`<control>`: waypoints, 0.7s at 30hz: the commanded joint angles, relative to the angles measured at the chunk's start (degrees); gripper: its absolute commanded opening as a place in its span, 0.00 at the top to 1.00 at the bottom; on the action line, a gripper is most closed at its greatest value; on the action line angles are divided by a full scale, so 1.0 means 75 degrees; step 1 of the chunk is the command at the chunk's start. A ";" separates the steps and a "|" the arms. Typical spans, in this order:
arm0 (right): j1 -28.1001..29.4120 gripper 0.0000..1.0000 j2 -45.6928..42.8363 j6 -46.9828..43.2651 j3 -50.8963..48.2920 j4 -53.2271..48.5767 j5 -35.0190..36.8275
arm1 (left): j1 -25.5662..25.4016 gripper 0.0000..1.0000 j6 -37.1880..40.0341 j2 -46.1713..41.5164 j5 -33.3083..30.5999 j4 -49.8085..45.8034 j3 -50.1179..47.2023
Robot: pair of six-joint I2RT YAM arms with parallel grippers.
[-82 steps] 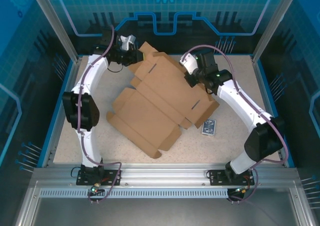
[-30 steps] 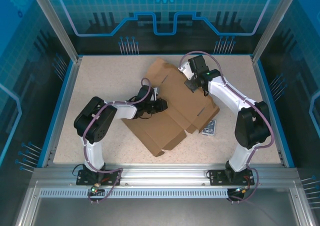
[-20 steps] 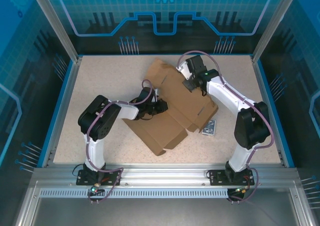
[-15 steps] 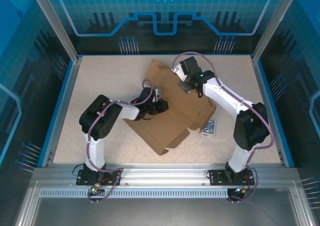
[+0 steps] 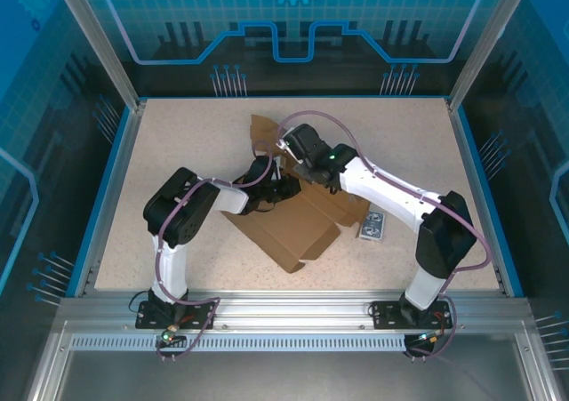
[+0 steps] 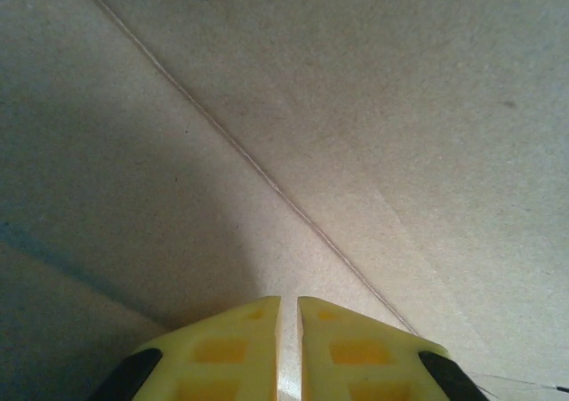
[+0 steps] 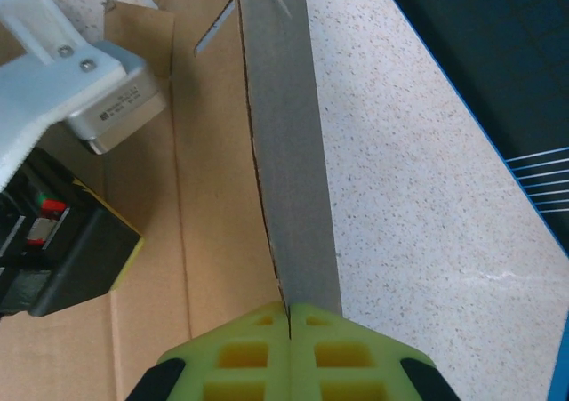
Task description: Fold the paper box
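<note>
At the table's (image 5: 178,143) middle lies the paper box (image 5: 298,228); my right gripper (image 7: 289,316) pinches one upturned edge of it, my left gripper (image 6: 287,325), jaws nearly together, faces its flat panel close up.

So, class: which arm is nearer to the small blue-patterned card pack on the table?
Right. The right arm's white forearm passes just beside the small blue-patterned card pack; the left arm lies on the far side of the brown cardboard sheet.
</note>
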 commanded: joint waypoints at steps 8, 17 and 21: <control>0.0189 1.00 -0.0399 -0.1229 -0.0767 0.1479 0.1028 | -0.0047 0.80 -0.0079 -0.0142 -0.0025 0.0165 -0.0304; 0.0214 1.00 -0.0523 -0.2788 -0.1211 0.3002 0.1607 | 0.0064 0.70 -0.0207 -0.0518 0.0143 0.0234 -0.0398; 0.0122 1.00 -0.0454 -0.3435 -0.1288 0.3582 0.1542 | 0.0175 0.65 -0.0243 -0.0828 0.0219 0.0229 -0.0525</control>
